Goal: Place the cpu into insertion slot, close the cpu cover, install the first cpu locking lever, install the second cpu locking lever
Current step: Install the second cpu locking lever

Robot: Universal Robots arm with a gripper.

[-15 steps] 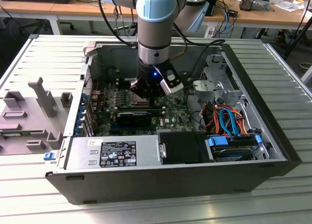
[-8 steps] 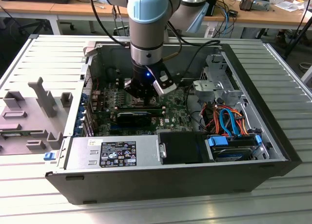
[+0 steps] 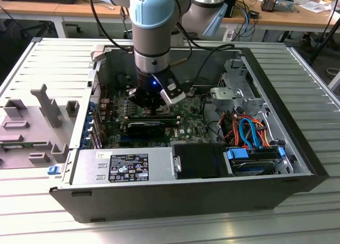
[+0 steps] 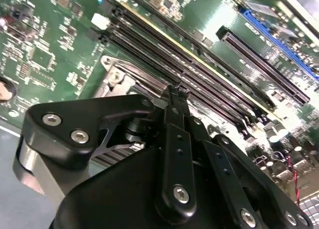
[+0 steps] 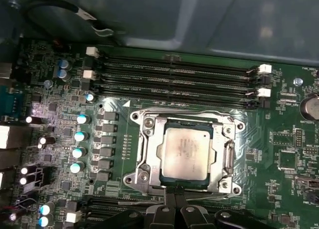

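The cpu [image 5: 186, 150], dull grey metal square, lies in the silver-rimmed insertion slot [image 5: 144, 159].

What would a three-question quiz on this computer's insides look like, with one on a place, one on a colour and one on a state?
1. Where is the cpu?
A. lying in the insertion slot
B. hanging from the gripper
C. on the table outside the case

2. What colour is the circuit board?
A. red
B. green
C. white

3. How is the cpu cover?
A. standing upright
B. taken away
C. lying flat around the chip

Answers:
1 A: in the first wrist view the cpu sits inside the insertion slot, beside the gripper.
2 B: the circuit board is green.
3 C: the cpu cover frames the chip's edges.
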